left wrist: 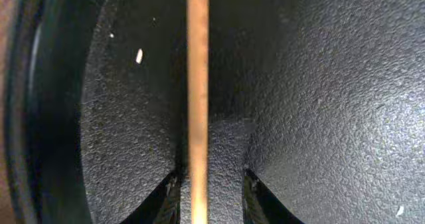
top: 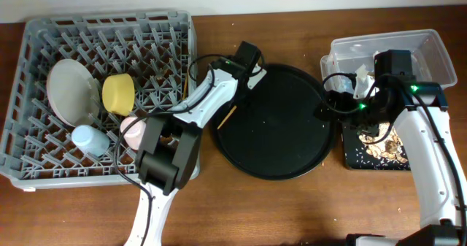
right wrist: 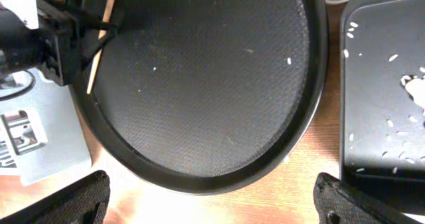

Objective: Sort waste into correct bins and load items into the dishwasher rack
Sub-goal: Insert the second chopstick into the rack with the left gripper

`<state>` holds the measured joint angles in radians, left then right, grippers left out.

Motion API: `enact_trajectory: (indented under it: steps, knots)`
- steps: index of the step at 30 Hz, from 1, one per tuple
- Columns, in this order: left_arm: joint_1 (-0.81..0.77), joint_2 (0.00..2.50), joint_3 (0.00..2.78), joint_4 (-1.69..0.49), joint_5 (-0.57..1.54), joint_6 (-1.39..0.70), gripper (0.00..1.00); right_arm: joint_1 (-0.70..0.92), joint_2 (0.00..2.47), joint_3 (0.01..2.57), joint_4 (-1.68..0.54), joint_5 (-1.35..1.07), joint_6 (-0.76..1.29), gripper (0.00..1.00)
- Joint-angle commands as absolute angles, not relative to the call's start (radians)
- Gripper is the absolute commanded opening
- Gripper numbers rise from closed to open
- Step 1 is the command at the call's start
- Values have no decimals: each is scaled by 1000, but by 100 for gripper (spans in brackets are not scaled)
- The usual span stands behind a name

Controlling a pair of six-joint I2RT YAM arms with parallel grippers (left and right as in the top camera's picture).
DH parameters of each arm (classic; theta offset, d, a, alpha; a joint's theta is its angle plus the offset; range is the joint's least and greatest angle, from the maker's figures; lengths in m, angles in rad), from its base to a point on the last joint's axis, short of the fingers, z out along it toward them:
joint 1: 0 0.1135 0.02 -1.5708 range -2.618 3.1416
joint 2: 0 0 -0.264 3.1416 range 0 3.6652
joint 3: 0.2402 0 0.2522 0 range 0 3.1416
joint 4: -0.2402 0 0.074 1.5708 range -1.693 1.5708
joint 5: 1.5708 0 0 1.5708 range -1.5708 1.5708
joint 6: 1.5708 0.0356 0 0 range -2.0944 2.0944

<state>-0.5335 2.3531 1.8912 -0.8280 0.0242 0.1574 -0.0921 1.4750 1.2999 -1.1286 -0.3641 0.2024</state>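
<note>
Loading looks close to done. Well off to the left of the left claw (left wrist: 210, 181), the large square grey plastic dishwasher rack (top: 36, 49) already holds the wide pale grey bowl (top: 71, 91), the yellow bowl (top: 118, 93), the small pink cup (top: 133, 131) and the small blue cup (top: 89, 139). What seems left is the thin wooden chopstick (left wrist: 197, 84); a second already shows in the rack. It runs straight through the left claw, whose fingers stand a little apart with a clear gap on one side of the stick, so they straddle it rather than pinch it. Beneath both is the large round black tray (top: 277, 140).

The right claw (right wrist: 211, 181) is spread wide and empty, over that tray's rim. Just to its right sits the shallow black rectangular tray (right wrist: 378, 137), carrying beige-brown crumbly food scraps (right wrist: 415, 88). Beyond the right claw is the clear rectangular plastic tub (top: 430, 45). A white lump beside the wrist may be the crumpled white tissue (top: 362, 80), though I cannot be sure. The shiny gold-brown wrapper I cannot find.

Only the left wrist view shows the gap at the fingers; from overhead the wrist hides it. The right wrist view and the overhead both show the stick slanting to the round tray's rim. Only the overhead shows the rack's load.
</note>
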Motion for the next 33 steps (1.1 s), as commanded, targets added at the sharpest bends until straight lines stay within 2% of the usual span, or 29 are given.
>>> enact_trajectory:
  steps: [1, 4, 5, 12, 16, 19, 24, 26, 28, 29, 33]
  knots:
    - [-530, 2390, 1884, -847, 20, 174, 24, -99, 1475, 1307, -1127, -355, 196, 98]
    - [-529, 2384, 1906, -927, 20, 114, 1, -99, 1475, 1307, -1127, -355, 195, 98]
    - [-527, 2374, 1938, -971, 19, 63, 0, -99, 1475, 1307, -1127, -355, 196, 98]
    - [-434, 2189, 2202, -1305, 19, -94, 0, -99, 1475, 1307, -1131, -355, 196, 98]
    - [-328, 2119, 2207, -1393, -62, -274, 0, -99, 1475, 1307, -1130, -355, 196, 98]
    - [-251, 2129, 2098, -1319, -68, -303, 1, -99, 1475, 1307, -1129, -355, 196, 98]
    - [-249, 2129, 1886, -1158, -76, -302, 8, -99, 1475, 1307, -1130, -355, 196, 98]
    - [-248, 2127, 1881, -1153, -76, -302, 8, -99, 1475, 1307, -1130, -355, 196, 98]
    - [-248, 2120, 1910, -1176, -75, -302, 19, -99, 1475, 1307, -1130, -355, 196, 98]
    - [-248, 2117, 1923, -1187, -75, -302, 21, -99, 1475, 1307, -1130, -355, 196, 99]
    - [-248, 2114, 1956, -1219, -68, -299, 23, -99, 1475, 1307, -1130, -355, 196, 98]
